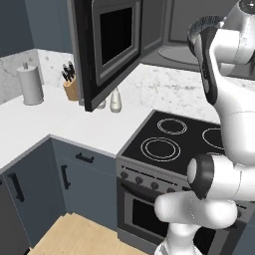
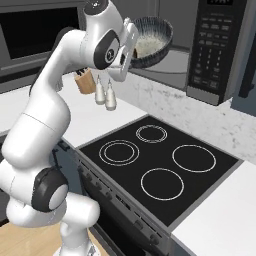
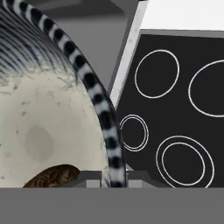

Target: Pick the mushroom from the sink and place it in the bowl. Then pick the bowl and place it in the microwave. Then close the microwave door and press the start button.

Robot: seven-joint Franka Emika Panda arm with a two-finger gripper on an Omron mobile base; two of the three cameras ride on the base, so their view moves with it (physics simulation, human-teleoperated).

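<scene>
currently: gripper (image 2: 131, 46), upper middle of the right base view, clamped on the rim of the bowl (image 2: 150, 41), which is held tilted in the air at the open mouth of the microwave (image 2: 220, 47). bowl: dark streaked outside, pale speckled inside, striped rim; in the hand view it takes up the left half. mushroom (image 3: 52, 177): brown lump, inside the bowl, low in the hand view, just beside the rim. microwave door (image 1: 107, 45): swung open, upper middle of the left base view. stove (image 2: 160, 162): black top, four ring burners, below the bowl. shakers (image 2: 106, 95): two, on the white counter (image 1: 45, 127). knife block (image 1: 71, 85): left base view, behind the door. paper towel roll (image 1: 30, 84): upper left, same view.
</scene>
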